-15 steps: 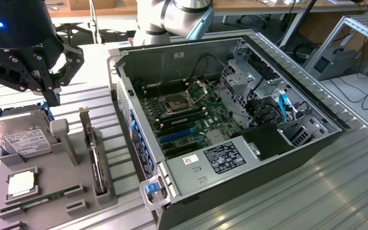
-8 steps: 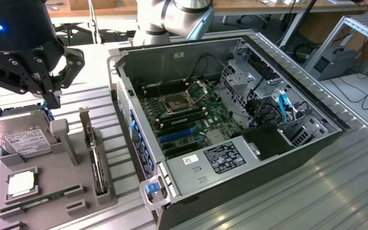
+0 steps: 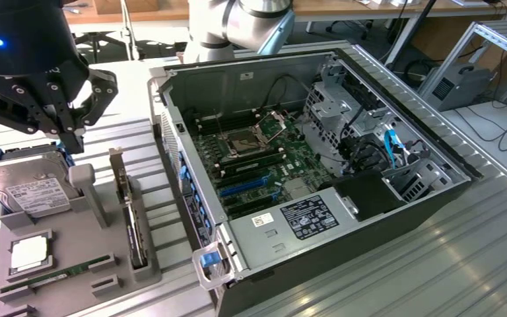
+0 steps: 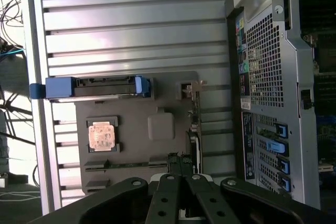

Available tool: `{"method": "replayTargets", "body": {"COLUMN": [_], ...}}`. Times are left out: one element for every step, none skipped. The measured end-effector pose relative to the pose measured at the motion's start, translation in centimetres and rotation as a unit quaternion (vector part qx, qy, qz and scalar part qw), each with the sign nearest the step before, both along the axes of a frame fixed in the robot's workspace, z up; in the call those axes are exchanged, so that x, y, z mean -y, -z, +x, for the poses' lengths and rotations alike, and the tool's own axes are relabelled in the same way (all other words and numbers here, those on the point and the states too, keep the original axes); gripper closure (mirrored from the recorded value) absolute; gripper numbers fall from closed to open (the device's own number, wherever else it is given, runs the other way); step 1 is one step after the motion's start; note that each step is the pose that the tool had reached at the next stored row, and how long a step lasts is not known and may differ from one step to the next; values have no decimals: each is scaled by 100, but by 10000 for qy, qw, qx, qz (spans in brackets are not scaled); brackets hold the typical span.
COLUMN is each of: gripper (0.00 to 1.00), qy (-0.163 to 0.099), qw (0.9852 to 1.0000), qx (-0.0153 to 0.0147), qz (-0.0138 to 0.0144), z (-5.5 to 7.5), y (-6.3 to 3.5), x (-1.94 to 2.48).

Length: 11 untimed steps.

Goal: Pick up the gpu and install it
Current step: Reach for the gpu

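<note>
Slatted metal table (image 3: 395,277) | gpu (image 3: 134,228) upright in gray holder (image 3: 102,232) | fingers (image 4: 170,199) closed

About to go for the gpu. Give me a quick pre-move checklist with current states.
1. Claw open for the grasp: not ok, it is shut and empty.
2. gpu standing on edge in the grey holder: ok.
3. Claw lined up over the gpu: cannot tell; it hangs high above the holder.
4. Computer case side open, motherboard exposed: ok.
5. Blue card slots free: they look unoccupied, ok.
</note>
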State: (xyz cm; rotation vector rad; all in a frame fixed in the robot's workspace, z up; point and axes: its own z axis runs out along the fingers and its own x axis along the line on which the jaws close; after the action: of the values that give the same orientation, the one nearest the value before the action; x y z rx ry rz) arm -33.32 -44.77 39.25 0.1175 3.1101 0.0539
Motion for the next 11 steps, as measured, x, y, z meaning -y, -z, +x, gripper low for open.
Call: {"method": "replayTargets", "body": {"gripper": [89, 89, 89, 89, 89, 89, 89, 89, 89, 89, 89], "qy": [0, 0, 0, 0, 0, 0, 0, 0, 0, 0, 0], "qw": [10000, 10000, 10000, 10000, 10000, 10000, 10000, 10000, 10000, 10000, 10000], "qx": [0, 0, 0, 0, 0, 0, 0, 0, 0, 0, -1], "qz": [0, 0, 0, 0, 0, 0, -1, 0, -1, -1, -2], "z": [0, 0, 0, 0, 0, 0, 0, 0, 0, 0, 0], "y": [0, 1, 0, 0, 0, 0, 1, 1, 0, 0, 0], "x": [7, 16, 22, 29, 37, 44, 52, 60, 66, 76, 85]}}
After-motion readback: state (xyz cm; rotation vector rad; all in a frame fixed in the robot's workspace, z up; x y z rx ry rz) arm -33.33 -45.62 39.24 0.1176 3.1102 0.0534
